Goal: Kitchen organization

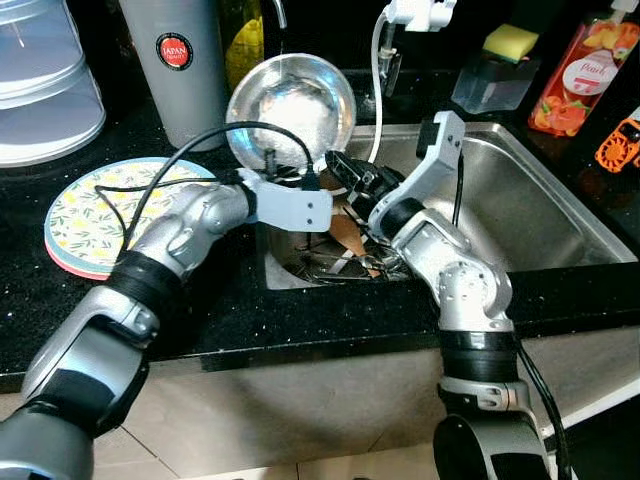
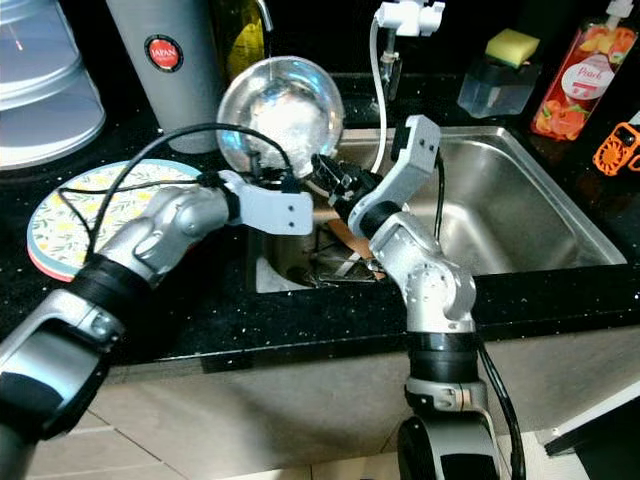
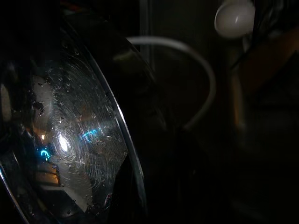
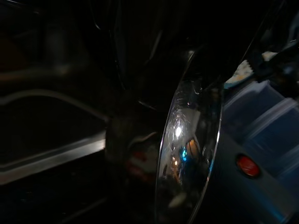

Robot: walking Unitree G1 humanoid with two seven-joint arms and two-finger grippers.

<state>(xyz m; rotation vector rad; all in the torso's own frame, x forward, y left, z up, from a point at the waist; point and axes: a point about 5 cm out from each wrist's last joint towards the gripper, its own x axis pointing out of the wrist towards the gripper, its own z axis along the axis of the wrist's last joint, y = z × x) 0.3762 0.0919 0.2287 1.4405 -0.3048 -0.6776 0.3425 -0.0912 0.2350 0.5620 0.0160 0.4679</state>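
Black speckled stone forms the bench (image 1: 300,330), with a steel sink (image 1: 560,215) set into its right half. At the sink's far left corner a steel bowl (image 1: 290,105) stands tilted on edge, hollow facing the robot. Left gripper (image 1: 272,168) and right gripper (image 1: 338,170) both meet its lower rim; whether either is clenched I cannot tell. Thin, rigid and light, the bowl looks wet and probably slippery, so pinching across the rim seems safest. A flowered plate (image 1: 85,215) lies left.
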